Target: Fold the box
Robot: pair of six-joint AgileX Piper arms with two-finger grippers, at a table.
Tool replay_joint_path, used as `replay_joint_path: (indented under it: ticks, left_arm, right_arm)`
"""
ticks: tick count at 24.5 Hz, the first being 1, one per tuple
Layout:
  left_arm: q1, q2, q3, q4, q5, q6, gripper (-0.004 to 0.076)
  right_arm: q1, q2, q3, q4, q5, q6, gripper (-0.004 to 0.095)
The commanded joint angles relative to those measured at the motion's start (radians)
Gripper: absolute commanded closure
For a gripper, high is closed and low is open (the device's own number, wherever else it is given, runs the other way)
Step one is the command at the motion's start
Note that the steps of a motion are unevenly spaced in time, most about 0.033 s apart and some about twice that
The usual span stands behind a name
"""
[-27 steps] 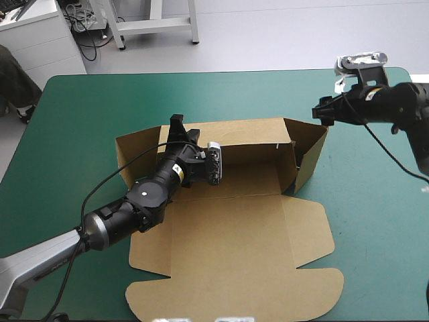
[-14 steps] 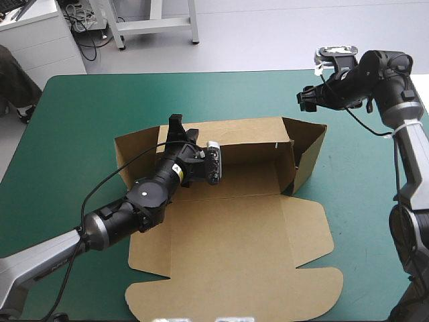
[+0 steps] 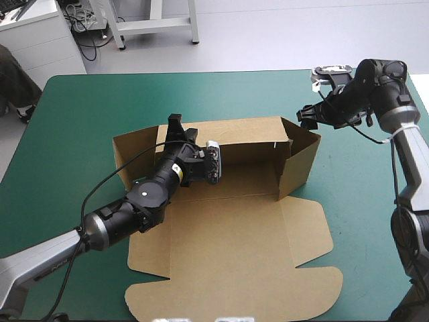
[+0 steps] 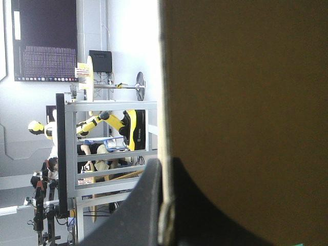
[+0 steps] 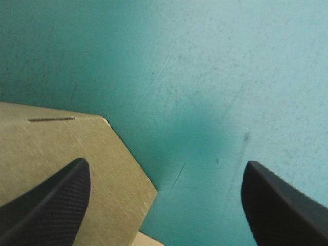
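Pale floor (image 3: 281,33) (white cabinet (image 3: 45,45) far-left)

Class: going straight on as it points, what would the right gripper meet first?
Likely the bare teal-green table cover between its open black fingers; one finger lines up with the brown cardboard box's corner, maybe touching first.

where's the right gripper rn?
High view: the right gripper hovers at the box's far-right corner, just beyond its raised right wall. Its wrist view shows open fingers over the teal-green cover.
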Motion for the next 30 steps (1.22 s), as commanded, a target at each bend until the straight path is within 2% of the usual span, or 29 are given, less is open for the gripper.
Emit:
replay_joint_path:
  ticks: [1,6,11,16,20,30]
  left_arm:
    - [-0.005,-0.041,-0.024,0.028,0.03,-0.011,0.0756]
    - [-0.005,-0.041,-0.024,0.028,0.03,-0.011,0.0756]
    - [-0.005,-0.041,-0.024,0.028,0.03,-0.011,0.0756]
    - [-0.005,-0.041,-0.024,0.028,0.028,-0.011,0.0756]
    - [-0.005,-0.041,-0.024,0.028,0.026,-0.011,0.0756]
    - [-0.005,-0.041,-0.024,0.028,0.006,-0.011,0.0756]
  right_arm:
    - [-0.011,-0.097,0.035,0.03,0.008,-0.043,0.0174]
    - [-0.011,-0.201,0.186,0.143,-0.047,-0.172,0.0174]
    - [-0.011,-0.322,0.389,0.199,-0.219,-0.273,0.0174]
    - [-0.011,-0.402,0.544,0.296,-0.33,-0.436,0.0174]
    - [-0.011,-0.415,0.586,0.392,-0.337,-0.516,0.0174]
    - [-0.008,-0.415,0.588,0.511,-0.319,-0.632,0.0174]
